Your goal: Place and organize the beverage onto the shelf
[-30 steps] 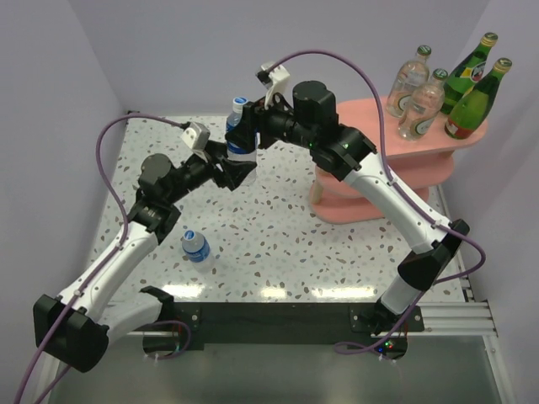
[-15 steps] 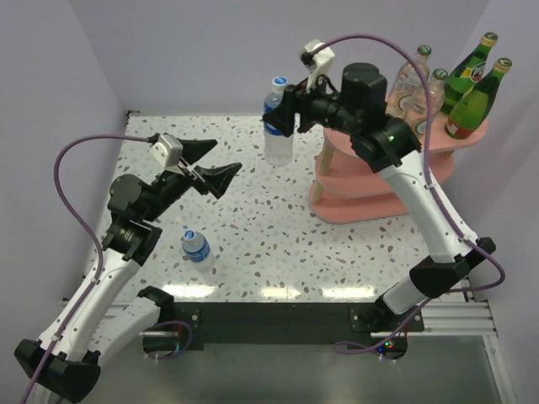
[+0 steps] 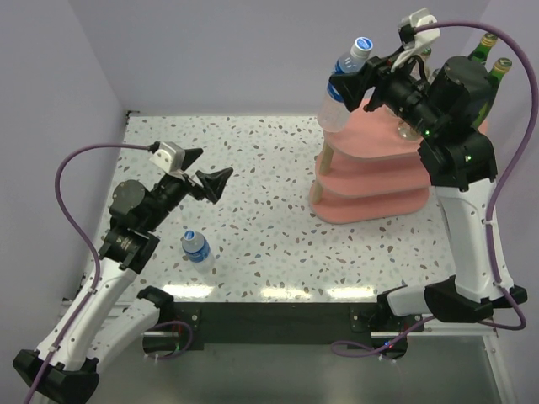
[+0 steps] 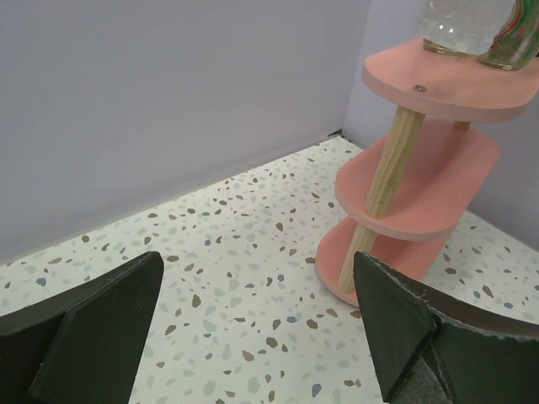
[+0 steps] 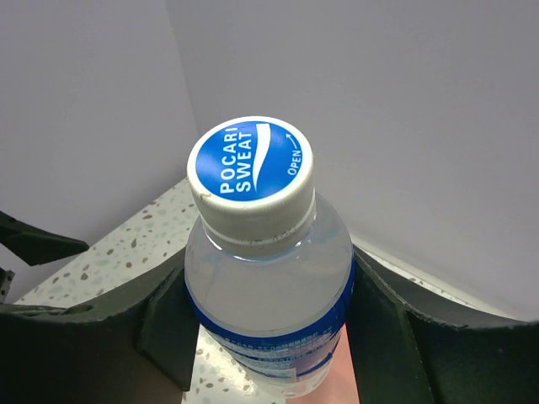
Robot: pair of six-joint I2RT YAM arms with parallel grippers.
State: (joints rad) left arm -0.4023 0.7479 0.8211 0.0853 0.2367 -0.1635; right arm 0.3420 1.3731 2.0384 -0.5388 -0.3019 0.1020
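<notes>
Seen from above, the right gripper (image 3: 347, 84) pinches a blue-labelled bottle (image 3: 341, 94) over the left end of the pink shelf (image 3: 379, 181). The top tier is already crowded (mostly hidden behind the arm), so a careless descent could topple its neighbours. The left gripper (image 3: 205, 179) hangs spread and empty beside another bottle (image 3: 196, 247).

The left wrist shows bottle bases (image 4: 467, 25) close to the board's edge, so a bottle set too far left could tip off.

On the right wrist, fingers (image 5: 168, 328) clasp the bottle below its cap (image 5: 251, 172), and the landing spot is hidden.
</notes>
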